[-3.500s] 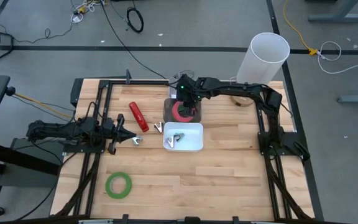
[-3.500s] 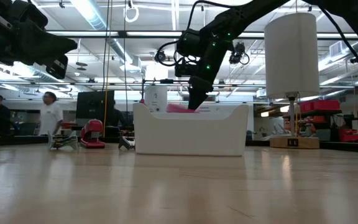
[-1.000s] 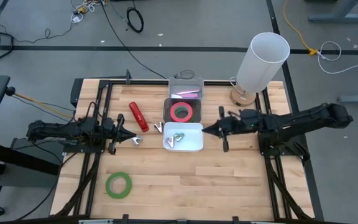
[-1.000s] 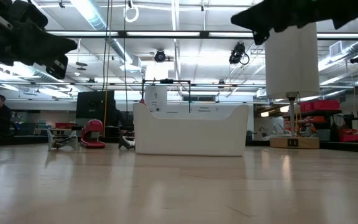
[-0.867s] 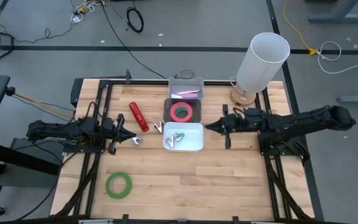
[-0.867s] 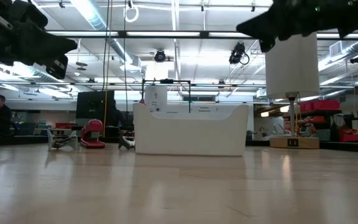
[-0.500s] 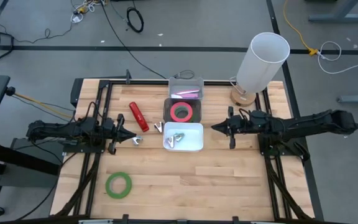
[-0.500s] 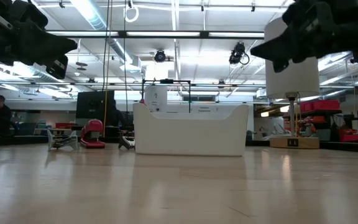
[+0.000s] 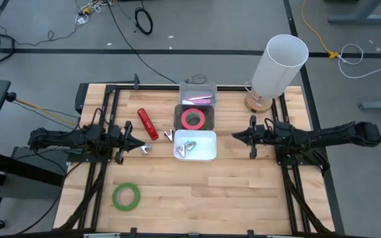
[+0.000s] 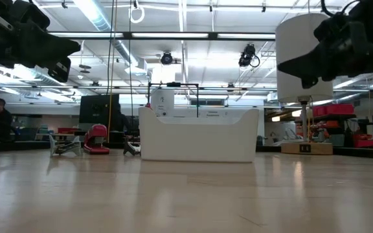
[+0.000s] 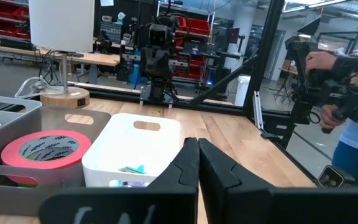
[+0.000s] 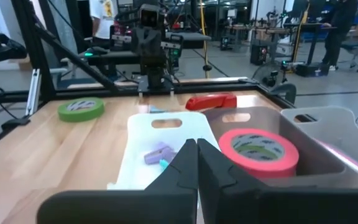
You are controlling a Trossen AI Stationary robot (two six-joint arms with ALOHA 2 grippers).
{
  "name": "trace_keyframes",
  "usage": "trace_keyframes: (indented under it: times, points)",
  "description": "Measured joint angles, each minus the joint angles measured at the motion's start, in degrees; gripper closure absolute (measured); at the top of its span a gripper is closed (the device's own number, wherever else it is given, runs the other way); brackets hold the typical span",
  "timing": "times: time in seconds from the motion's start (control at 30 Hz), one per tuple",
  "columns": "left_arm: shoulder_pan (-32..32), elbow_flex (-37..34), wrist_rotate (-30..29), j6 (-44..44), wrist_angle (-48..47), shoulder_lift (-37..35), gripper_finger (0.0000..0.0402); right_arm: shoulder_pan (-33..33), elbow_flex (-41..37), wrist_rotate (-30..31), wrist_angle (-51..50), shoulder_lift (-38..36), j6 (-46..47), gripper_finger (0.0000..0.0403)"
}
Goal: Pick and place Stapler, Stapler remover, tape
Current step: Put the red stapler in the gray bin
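A red stapler (image 9: pixel 146 123) lies on the table left of the bins. A small metal staple remover (image 9: pixel 169 135) lies beside the white bin (image 9: pixel 207 155), and another (image 9: pixel 145 150) lies just ahead of my left gripper (image 9: pixel 135 142). A pink tape roll (image 12: pixel 258 149) lies flat in the grey bin (image 9: pixel 177 112). A green tape roll (image 9: pixel 126 196) lies flat near the front left. My left gripper is shut and level at the left. My right gripper (image 9: pixel 234 137) is shut and level, right of the white bin, holding nothing.
The white bin holds small purple and grey pieces (image 12: pixel 157 152). A clear bin (image 9: pixel 197 94) with something pink stands behind the grey one. A white lamp (image 9: pixel 280 63) stands at the back right. Bare wood lies along the front. People stand in the room beyond the table.
My right gripper, now shut, has drawn back from beside the white bin toward the table's right edge and has risen. The bins, tapes and stapler have stayed where they were.
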Motion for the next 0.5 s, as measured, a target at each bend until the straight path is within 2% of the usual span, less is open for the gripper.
trace_keyframes:
  times: [0.5]
  points:
    - [0.00,0.00,0.00,0.00,0.01,0.00,0.0399,0.00,-2.57,-0.48,-2.30,-8.81,0.11,0.0403]
